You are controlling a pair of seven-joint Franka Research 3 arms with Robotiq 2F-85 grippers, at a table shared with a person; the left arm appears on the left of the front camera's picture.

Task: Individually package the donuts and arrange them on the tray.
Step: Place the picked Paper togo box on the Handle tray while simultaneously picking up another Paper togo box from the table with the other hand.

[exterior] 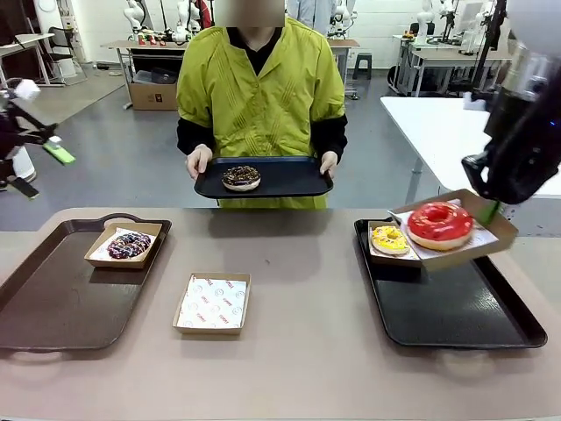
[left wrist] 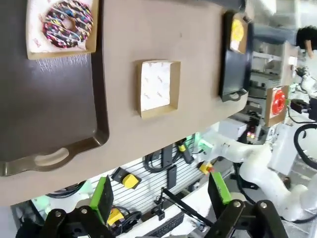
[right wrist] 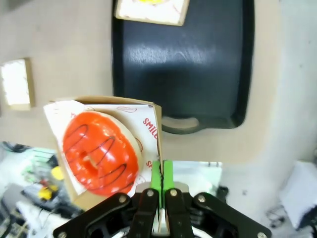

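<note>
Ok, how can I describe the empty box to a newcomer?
Look at the table, between the brown tray and the black tray. The cardboard box lies there on the bare tabletop. Unlike its neighbours, it holds only printed paper, no donut.

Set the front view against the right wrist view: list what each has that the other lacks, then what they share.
Front view adds: a person in a yellow-green jacket holding a small black tray with the chocolate sprinkled donut, and the dark drizzled donut boxed on a brown tray. Right wrist view adds: readable lettering on the paper under the red-glazed donut. Both: the right hand pinched shut on the wall of a shallow brown cardboard box, that box's glossy red-glazed donut, the large black tray, the boxed yellow-iced donut, an empty paper-lined box.
</note>
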